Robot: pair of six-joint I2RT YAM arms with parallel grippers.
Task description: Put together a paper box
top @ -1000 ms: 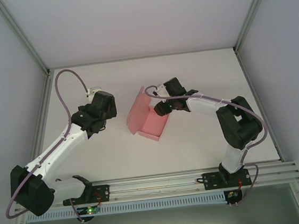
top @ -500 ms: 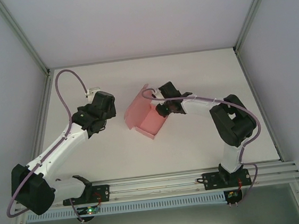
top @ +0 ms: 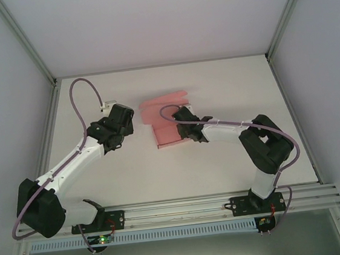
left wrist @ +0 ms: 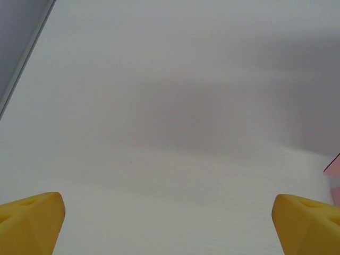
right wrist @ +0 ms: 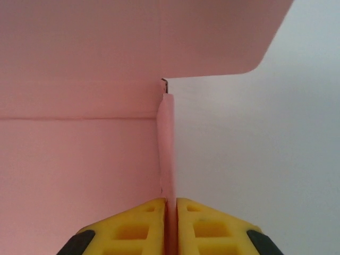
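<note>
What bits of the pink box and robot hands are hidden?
1. Top view: the right gripper, its fingertips covered by its own black wrist.
2. Right wrist view: the pink thin-card box runs past the left and top edges.
3. Left wrist view: the box is a sliver, cut by the right edge.

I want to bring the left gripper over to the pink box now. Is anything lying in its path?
Nothing visible. Only bare table lies between the open left gripper and the paper box to its right. The right gripper is shut on a flap at the box's opposite side, away from that path.
</note>
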